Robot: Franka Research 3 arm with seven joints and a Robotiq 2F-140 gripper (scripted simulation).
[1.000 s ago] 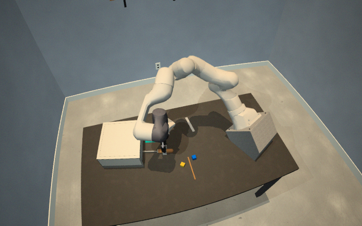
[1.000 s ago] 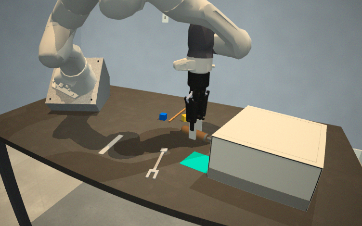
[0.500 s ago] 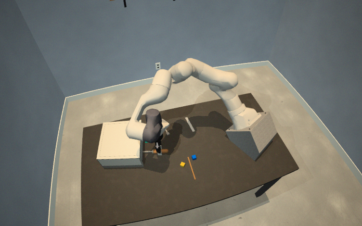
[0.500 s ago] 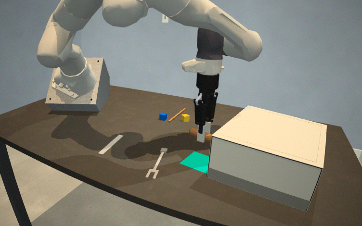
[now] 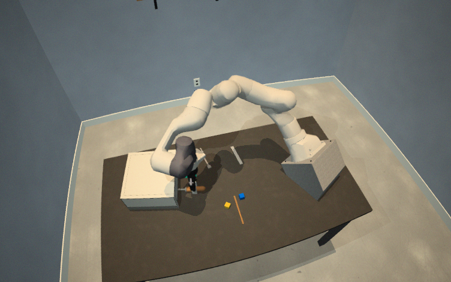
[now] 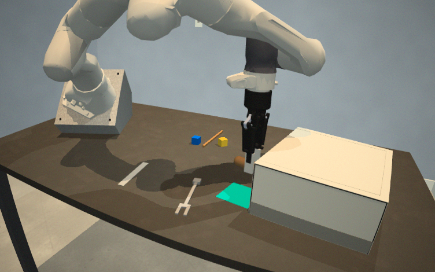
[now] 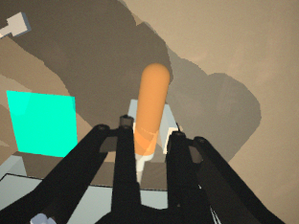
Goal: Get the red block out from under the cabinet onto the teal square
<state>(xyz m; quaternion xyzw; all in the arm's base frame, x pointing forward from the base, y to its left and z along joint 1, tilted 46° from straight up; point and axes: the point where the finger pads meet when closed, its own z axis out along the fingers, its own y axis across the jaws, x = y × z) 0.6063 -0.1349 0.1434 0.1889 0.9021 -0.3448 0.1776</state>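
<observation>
A blue cube [image 6: 195, 139] and a yellow cube [image 6: 222, 142] are sitting on the dark counter [image 6: 77, 188] either side of a thin orange stick [image 6: 212, 138]; nearer, a pale fork-ended tool [image 6: 188, 197] and a flat grey strip [image 6: 132, 173] are lying apart.

a bare test room, much like a robot lab; plain blue-grey walls [image 5: 192, 42], a wall socket [image 5: 196, 82], a pale floor [image 5: 388, 195], one dark table [image 5: 290, 224] carrying the arm's grey pedestal [image 5: 328, 174]

Orange handle [image 7: 153, 106], teal square [image 6: 236, 194], cream cabinet [image 6: 327, 158], blue cube [image 6: 195, 139], yellow cube [image 6: 222, 142].
</observation>
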